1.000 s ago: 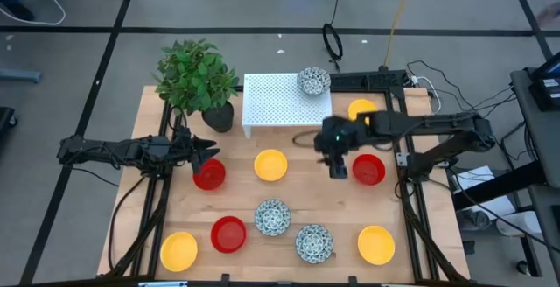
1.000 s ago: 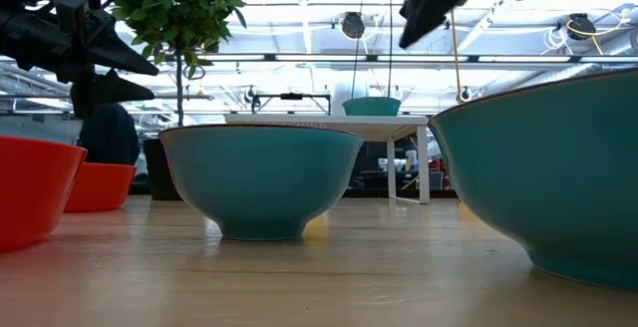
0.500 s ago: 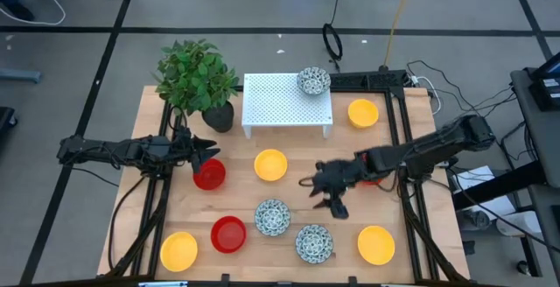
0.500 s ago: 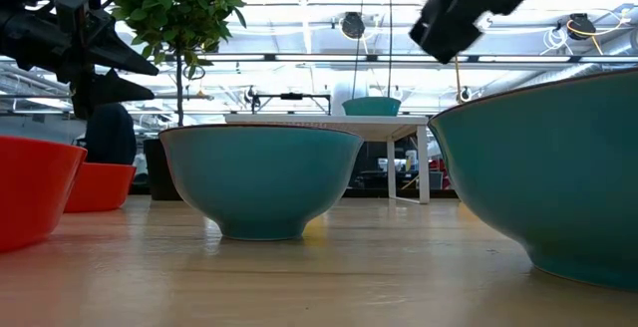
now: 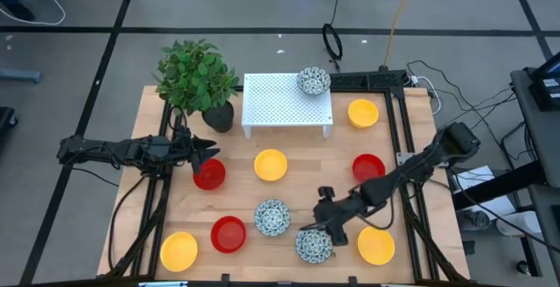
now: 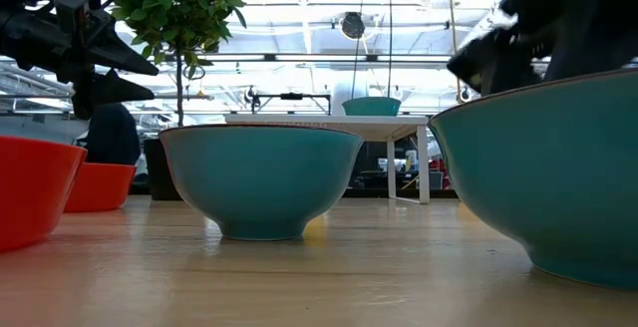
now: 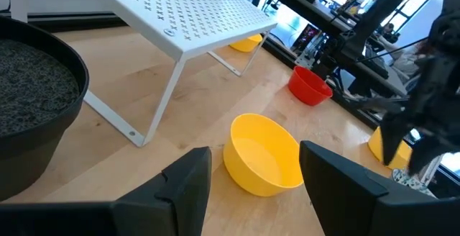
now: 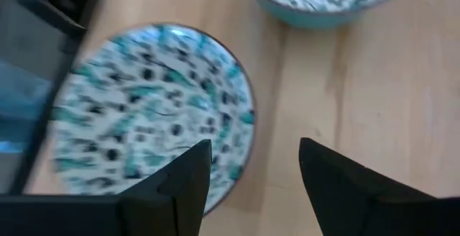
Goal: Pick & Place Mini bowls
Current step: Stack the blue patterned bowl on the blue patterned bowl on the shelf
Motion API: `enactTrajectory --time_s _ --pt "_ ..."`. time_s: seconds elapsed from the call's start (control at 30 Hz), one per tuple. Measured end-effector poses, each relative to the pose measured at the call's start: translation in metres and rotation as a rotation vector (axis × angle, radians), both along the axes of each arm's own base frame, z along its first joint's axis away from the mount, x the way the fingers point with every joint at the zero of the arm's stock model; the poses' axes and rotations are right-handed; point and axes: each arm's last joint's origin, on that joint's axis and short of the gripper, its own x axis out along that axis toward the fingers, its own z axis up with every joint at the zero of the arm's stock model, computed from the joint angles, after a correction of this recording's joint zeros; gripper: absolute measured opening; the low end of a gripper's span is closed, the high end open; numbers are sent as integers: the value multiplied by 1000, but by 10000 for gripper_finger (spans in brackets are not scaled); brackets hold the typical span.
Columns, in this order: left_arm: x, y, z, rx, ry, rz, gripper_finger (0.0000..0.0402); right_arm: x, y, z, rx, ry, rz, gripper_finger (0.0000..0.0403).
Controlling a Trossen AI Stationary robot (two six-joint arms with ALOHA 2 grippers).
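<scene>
Ten mini bowls show in the high view. One patterned bowl [image 5: 313, 80] sits on the white rack [image 5: 280, 103]. The others rest on the table: yellow [image 5: 363, 112] [image 5: 270, 164] [image 5: 178, 250] [image 5: 376, 245], red [image 5: 368, 168] [image 5: 209, 174] [image 5: 228, 234], patterned [image 5: 272, 217] [image 5: 313, 244]. My right gripper [image 5: 317, 228] [image 8: 255, 193] is open just above the near patterned bowl [image 8: 151, 114], at its far rim. My left gripper [image 5: 208, 153] [image 7: 255, 193] is open and waits over the left red bowl, facing a yellow bowl [image 7: 262, 153].
A black plant pot [image 5: 219, 115] with a leafy plant [image 5: 194, 75] stands at the far left beside the rack. A dark frame rail [image 5: 407, 160] runs along the table's right side. Bare wood shows between the yellow centre bowl and the right red bowl.
My right gripper has travelled from beside the right red bowl toward the table's near edge and a little left. It has come down over the near patterned bowl. No bowl has moved.
</scene>
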Motion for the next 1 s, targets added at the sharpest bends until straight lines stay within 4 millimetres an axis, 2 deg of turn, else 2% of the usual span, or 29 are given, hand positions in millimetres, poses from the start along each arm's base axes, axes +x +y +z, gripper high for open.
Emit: enactTrajectory --time_s 0.23,0.37,0.5,0.63,0.67,0.83,1.0 --pt "0 0 0 0 1 -1 216 8 5 -19 77 52 -48 199" --pt "0 0 0 0 1 0 216 12 8 -26 114 62 -57 179" --pt "0 0 0 0 0 0 216 13 9 -31 111 75 -58 120" --pt "0 0 0 0 0 0 216 13 10 -32 149 100 -52 26" --pt "0 0 0 0 0 0 216 13 10 -31 162 104 -46 15" --pt "0 0 0 0 0 0 216 13 3 -20 202 111 -55 6" --pt "0 0 0 0 0 0 216 21 -27 14 268 -5 -128 4"
